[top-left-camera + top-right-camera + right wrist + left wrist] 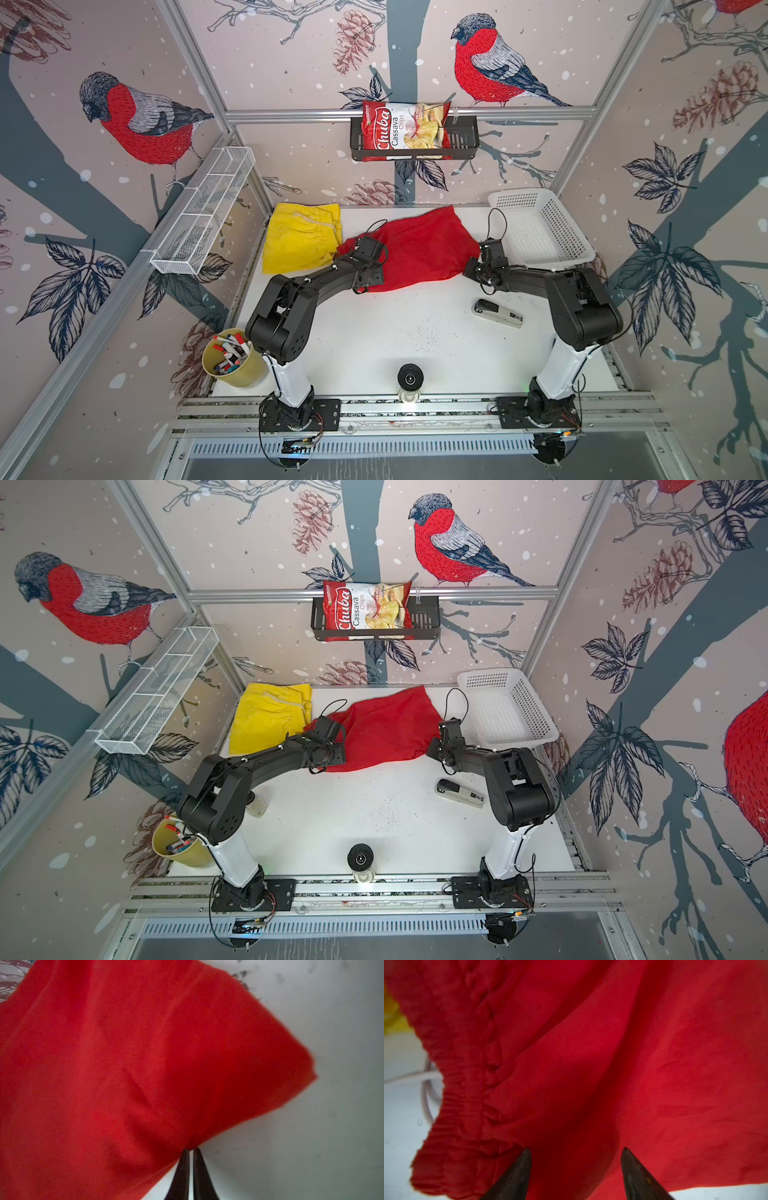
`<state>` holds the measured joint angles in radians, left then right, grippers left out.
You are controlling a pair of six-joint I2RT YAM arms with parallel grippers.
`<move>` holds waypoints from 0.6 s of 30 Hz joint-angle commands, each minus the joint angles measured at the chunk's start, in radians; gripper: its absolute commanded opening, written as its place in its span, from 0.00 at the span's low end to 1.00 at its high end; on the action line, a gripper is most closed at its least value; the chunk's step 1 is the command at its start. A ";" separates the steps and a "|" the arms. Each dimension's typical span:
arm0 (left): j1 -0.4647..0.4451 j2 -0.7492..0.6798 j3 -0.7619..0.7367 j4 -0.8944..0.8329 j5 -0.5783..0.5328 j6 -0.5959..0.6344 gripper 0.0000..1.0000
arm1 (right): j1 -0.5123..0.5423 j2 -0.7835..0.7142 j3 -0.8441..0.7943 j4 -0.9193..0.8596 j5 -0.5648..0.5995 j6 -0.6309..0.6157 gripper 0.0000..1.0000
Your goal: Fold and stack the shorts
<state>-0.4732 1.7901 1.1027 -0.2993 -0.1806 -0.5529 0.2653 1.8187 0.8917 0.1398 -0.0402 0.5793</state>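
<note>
Pinching red shorts (145, 1064), right claw (191, 1150).

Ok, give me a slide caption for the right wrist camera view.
The closed right hand pinches an edge of the red shorts, white table beyond.

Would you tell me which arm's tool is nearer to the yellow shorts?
Left. The left tool is open over the red shorts' waistband, beside the yellow shorts; the right tool pinches the red shorts' far corner.
</note>
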 commanded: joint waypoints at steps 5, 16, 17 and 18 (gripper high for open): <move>0.005 0.023 -0.072 0.044 -0.002 -0.033 0.68 | -0.125 -0.010 -0.065 0.067 -0.058 0.028 0.10; 0.004 0.044 -0.086 0.065 0.023 -0.031 0.69 | -0.131 -0.003 0.025 0.050 -0.115 0.031 0.34; 0.004 0.047 -0.084 0.067 0.028 -0.030 0.69 | -0.131 -0.001 0.027 0.058 -0.125 0.041 0.35; 0.004 0.051 -0.084 0.069 0.030 -0.030 0.69 | -0.131 0.001 0.025 0.072 -0.139 0.054 0.36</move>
<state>-0.4706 1.8225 1.0233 -0.2096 -0.1936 -0.5755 0.1310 1.8137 0.9104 0.2008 -0.1314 0.6033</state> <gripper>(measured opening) 0.691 0.355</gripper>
